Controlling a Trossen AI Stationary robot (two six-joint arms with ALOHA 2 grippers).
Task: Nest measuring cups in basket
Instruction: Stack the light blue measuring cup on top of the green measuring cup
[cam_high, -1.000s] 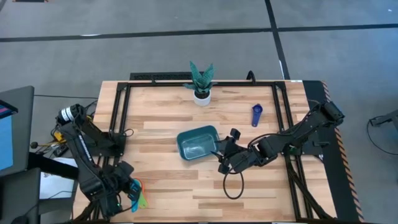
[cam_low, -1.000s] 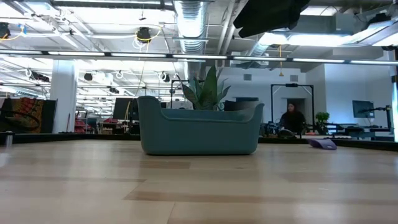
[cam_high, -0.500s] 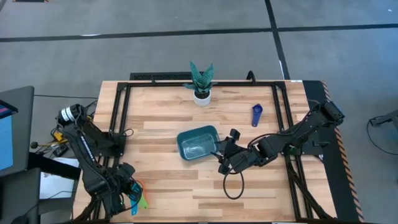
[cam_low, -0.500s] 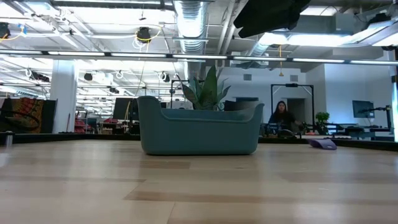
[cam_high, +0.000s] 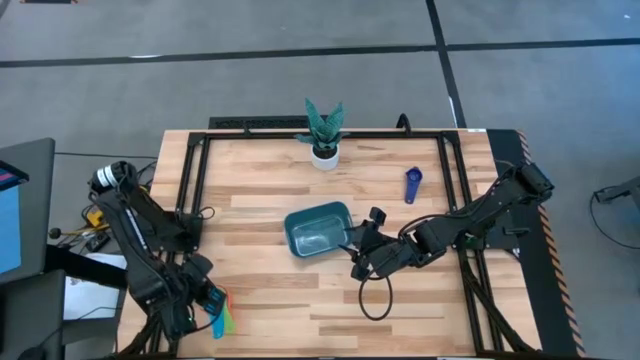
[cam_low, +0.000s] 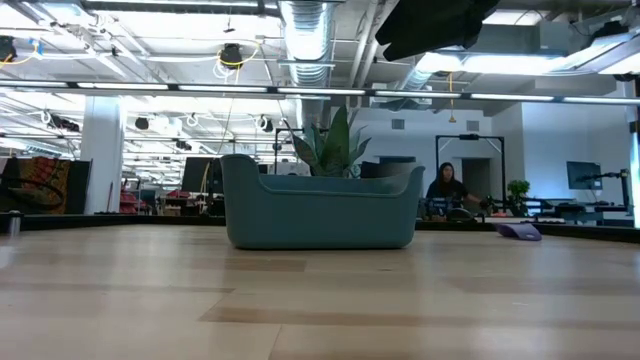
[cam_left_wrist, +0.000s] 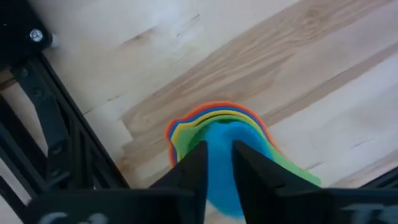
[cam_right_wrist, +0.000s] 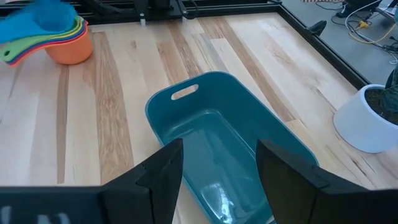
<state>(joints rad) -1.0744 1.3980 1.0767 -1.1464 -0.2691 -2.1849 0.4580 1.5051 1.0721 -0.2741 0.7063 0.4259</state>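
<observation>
Wooden table (cam_high: 270, 200), teal basket (cam_high: 318, 230), stacked cups (cam_right_wrist: 56, 34), dark blue cup (cam_high: 412, 185), potted plant (cam_high: 324, 133)

One camera hangs overhead, looking straight down on the whole wooden surface (cam_high: 300, 290) and both arms. Another sits at surface height, facing level across the boards into the room; the teal basket (cam_low: 318, 205) stands fairly close before it, and the same basket (cam_high: 318, 229) lies mid-surface from above. The left wrist camera points steeply down, very near a stack of nested cups (cam_left_wrist: 224, 146) at the left tool (cam_left_wrist: 217, 163). The right wrist camera looks forward over the basket (cam_right_wrist: 224, 146) from close by, and catches that same cup stack (cam_right_wrist: 50, 34) farther off.
</observation>
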